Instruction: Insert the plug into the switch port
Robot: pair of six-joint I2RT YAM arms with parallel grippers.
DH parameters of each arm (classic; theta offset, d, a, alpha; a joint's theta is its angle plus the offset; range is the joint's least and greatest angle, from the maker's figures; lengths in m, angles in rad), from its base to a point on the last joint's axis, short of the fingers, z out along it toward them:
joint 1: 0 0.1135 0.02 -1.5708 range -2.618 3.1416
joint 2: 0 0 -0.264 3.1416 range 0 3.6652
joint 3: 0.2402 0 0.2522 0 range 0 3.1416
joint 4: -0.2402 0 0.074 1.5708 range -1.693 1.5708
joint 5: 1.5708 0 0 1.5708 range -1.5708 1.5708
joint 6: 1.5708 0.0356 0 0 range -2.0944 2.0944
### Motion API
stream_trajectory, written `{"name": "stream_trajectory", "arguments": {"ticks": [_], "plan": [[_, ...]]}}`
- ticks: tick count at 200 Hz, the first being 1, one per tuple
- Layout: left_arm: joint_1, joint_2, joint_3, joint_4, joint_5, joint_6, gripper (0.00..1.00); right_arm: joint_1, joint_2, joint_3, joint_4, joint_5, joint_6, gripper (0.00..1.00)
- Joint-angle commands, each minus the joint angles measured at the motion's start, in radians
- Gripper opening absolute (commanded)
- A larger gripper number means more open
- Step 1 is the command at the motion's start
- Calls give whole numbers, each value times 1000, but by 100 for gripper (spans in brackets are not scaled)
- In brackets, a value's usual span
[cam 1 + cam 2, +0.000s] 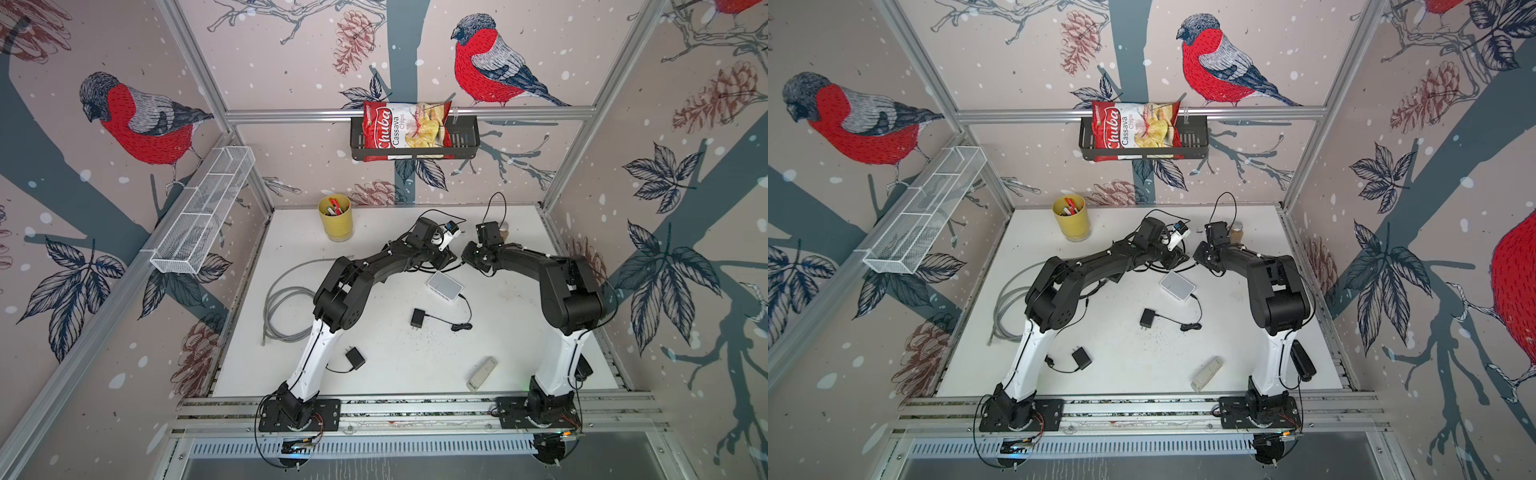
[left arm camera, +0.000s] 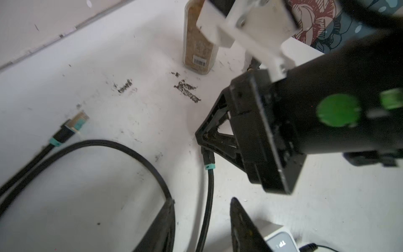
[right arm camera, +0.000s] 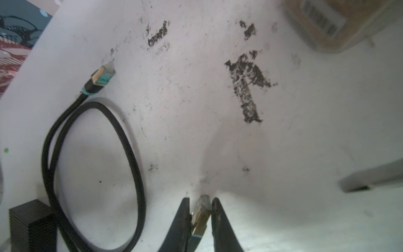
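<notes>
A black cable has a metal plug with a teal collar at each end. My right gripper (image 3: 200,199) is shut on one plug (image 3: 199,218), whose tip sticks out just past the fingertips, close over the white table. From the left wrist view that gripper (image 2: 201,139) shows as black triangular fingers with the cable (image 2: 209,196) trailing from it. My left gripper (image 2: 202,200) is open and straddles this cable without pinching it. The other plug (image 3: 101,76) lies loose on the table (image 2: 77,122). The white switch (image 1: 444,286) (image 1: 1177,284) sits just in front of both grippers, its corner (image 2: 281,240) beside one left finger. Its port is not visible.
A spice jar (image 2: 199,43) stands behind the grippers. A yellow cup (image 1: 336,218) is at the back left, and a grey cable coil (image 1: 282,303) lies at the left. Two black power adapters (image 1: 417,319) (image 1: 354,358) and a beige device (image 1: 482,374) lie nearer the front.
</notes>
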Motion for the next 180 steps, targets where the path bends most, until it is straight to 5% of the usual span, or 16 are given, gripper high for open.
{"name": "stream_trajectory", "arguments": {"ticks": [1, 180], "plan": [[2, 22, 28, 27, 36, -47, 40, 5, -21, -11, 85, -22, 81, 20], [37, 212, 205, 24, 322, -199, 35, 9, -60, -62, 148, -46, 104, 18]]}}
